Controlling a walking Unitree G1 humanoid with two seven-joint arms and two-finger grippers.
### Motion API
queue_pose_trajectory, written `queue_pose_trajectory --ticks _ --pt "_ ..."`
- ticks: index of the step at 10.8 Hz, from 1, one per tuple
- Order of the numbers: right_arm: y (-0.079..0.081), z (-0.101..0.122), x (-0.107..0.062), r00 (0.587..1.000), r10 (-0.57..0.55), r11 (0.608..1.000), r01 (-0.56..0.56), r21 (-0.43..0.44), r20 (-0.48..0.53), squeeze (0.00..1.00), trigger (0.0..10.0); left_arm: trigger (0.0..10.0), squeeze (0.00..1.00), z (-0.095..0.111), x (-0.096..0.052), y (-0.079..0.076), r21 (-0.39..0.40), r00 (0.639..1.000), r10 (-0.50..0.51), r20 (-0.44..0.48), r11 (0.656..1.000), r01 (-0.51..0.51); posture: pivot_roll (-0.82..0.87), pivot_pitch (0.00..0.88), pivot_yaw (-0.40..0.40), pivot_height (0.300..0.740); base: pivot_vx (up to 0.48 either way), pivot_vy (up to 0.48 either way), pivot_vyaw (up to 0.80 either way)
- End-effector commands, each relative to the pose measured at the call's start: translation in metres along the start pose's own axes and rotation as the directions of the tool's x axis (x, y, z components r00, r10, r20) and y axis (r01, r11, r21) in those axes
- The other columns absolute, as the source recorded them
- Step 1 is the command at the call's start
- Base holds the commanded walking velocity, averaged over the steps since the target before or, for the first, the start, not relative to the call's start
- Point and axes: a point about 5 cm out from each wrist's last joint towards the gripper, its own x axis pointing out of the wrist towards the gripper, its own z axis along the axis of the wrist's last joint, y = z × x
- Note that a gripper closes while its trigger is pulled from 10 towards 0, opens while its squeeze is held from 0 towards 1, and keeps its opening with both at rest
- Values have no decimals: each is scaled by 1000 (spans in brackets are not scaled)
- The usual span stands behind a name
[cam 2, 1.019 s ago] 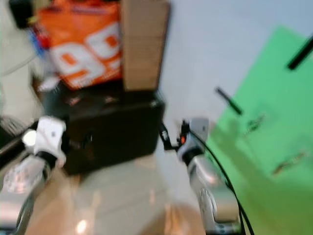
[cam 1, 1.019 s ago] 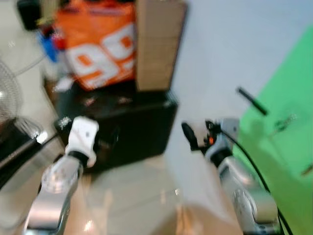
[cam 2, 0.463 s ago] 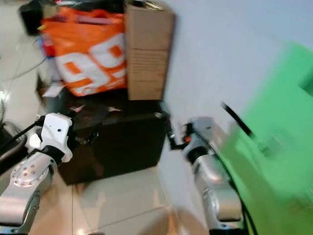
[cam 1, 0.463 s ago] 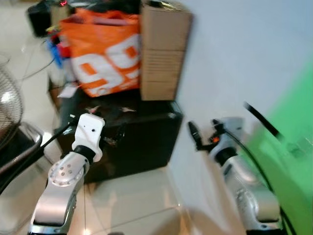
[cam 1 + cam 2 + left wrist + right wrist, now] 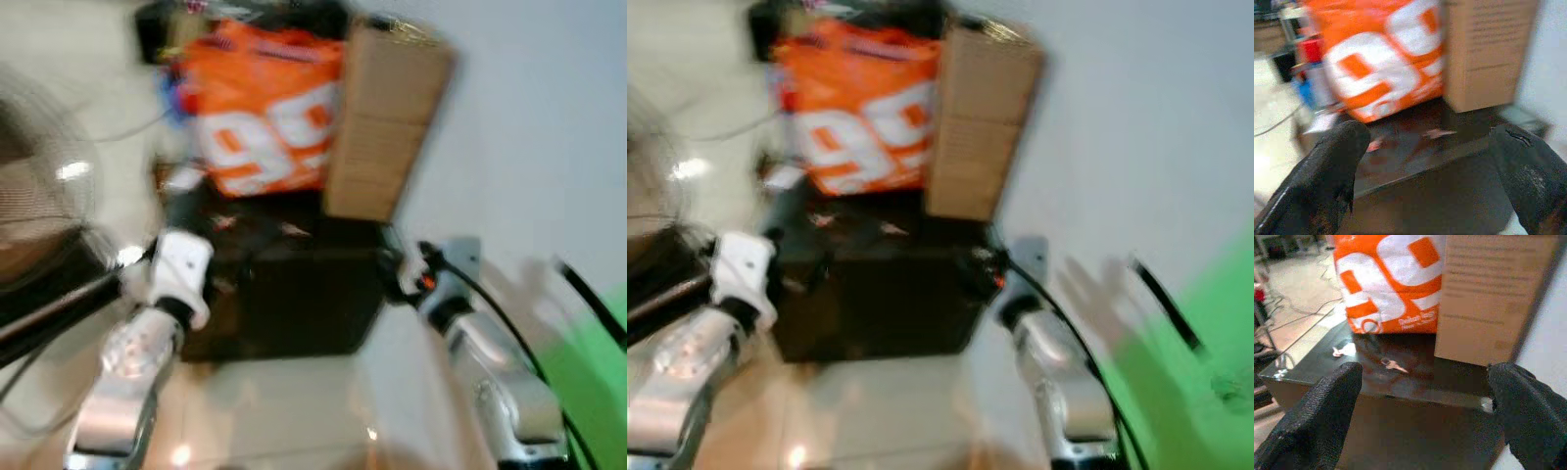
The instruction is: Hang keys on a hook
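The step in hand appears to be the approach to the low black glossy cabinet, where the small metal keys lie on its top, in front of the orange-and-white printed bag and just left of the tall brown cardboard box. The head views are blurred by body motion, so a sound approach calls for the body to settle before any reach.

The right gripper is spread wide and holds nothing; it points at the cabinet top with the keys between its 2 fingers' lines of sight. The left gripper is likewise spread and empty, aimed at the same cabinet from the left.

For the pick, the right gripper should probably come down over the keys with its fingers straddling them, since flat keys on a glossy surface may slide when pushed from 1 side.

Obstacles, largest first:
- The white wall stands close on the right of the right arm.
- The bag and box crowd the far edge of the cabinet top and limit a reach from behind.
- A green panel with a black hook stands at the right, a likely destination.
- A round wire fan guard stands at the left.
- A small pale scrap lies near the keys.
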Motion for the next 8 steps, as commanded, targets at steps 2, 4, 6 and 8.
queue_pose_trajectory --ticks 2,4,6,8 --pt "5 4 4 1000 12 1000 -12 4 23 1000 10000 10000 0 6 -1 7 34 1000 17 20 999 -18 101 0 -127 740 375 0 397" --pt "2 3 0 1000 -8 1000 8 14 26 1000 10000 10000 0 7 0 7 38 1000 3 21 999 -4 89 0 -111 740 371 0 0" --pt "-1 1 -3 999 -34 999 34 19 24 1000 10000 10000 0 7 3 5 37 1000 -16 21 999 15 65 0 -82 740 375 0 0" --pt "-4 1 -8 998 -63 998 63 12 31 1000 10000 10000 0 5 7 3 36 999 -48 15 998 48 38 0 -51 740 371 0 0"
